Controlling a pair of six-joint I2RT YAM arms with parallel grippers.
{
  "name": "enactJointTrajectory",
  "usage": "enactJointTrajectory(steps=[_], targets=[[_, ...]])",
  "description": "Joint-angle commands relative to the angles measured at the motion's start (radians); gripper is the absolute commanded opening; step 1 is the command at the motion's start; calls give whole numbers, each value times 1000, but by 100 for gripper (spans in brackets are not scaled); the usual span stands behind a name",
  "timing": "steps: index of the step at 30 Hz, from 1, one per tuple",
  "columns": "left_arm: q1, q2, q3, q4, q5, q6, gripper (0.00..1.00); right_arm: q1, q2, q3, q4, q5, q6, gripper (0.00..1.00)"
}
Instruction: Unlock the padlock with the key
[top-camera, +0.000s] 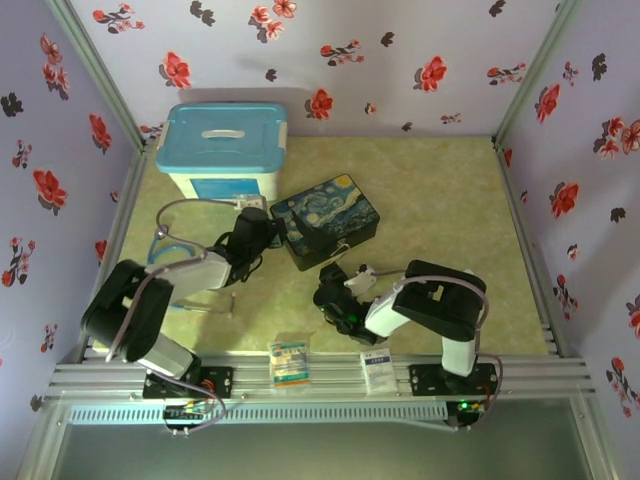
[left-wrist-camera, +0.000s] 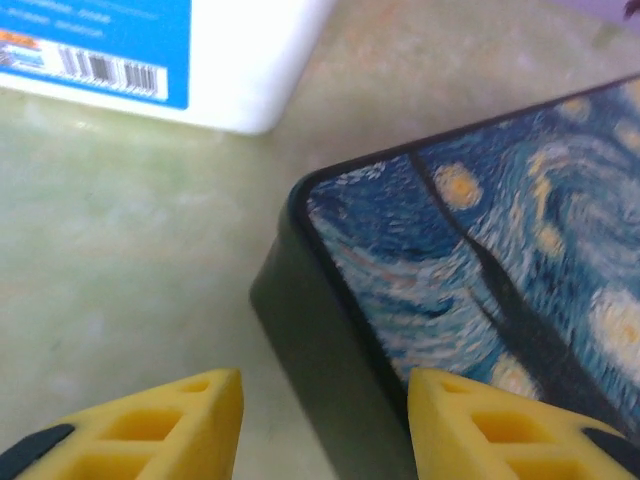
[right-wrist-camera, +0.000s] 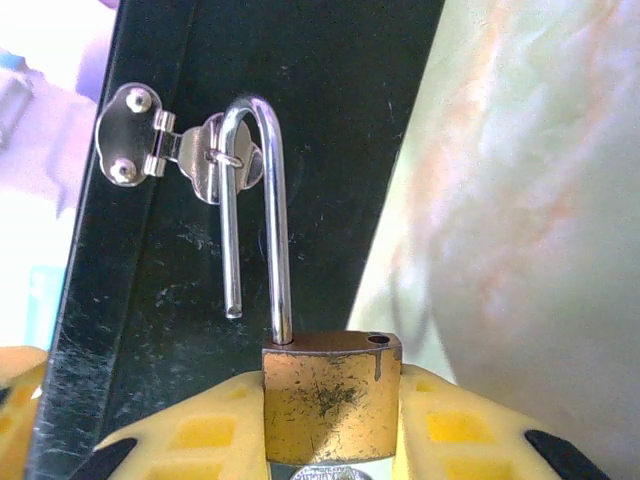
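One shackle leg (right-wrist-camera: 230, 250) hangs free; your right gripper (right-wrist-camera: 330, 415) clamps the padlock (right-wrist-camera: 330, 395), so skewed pulling could snag the latch (right-wrist-camera: 150, 150).

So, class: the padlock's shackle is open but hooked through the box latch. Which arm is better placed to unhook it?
Right, probably. The right gripper is shut on the padlock, whose shackle hangs from the latch. The left gripper is open at a corner of the painted box, holding nothing.

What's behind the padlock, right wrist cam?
The box's dark front wall and its silver latch; the open shackle hangs through the latch loop. The right gripper clamps the padlock body, which covers the wall directly behind it; its underside is hidden.
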Motion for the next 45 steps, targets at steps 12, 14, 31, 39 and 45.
enactJointTrajectory(steps=[12, 14, 31, 39, 45], targets=[[-156, 202, 447, -394, 132, 211, 73, 144, 55, 12, -158, 35, -21, 15], [-165, 286, 500, -432, 122, 210, 73, 143, 67, -33, -91, 73, 12, 15], [-231, 414, 188, -162, 20, 151, 47, 93, 76, -151, -75, 125, 275, 13], [-229, 430, 69, -20, -2, 200, 46, 17, -137, -55, -558, 177, 278, 12], [-216, 445, 15, 49, -6, 223, 45, -51, -190, 95, -957, 197, 240, 9]])
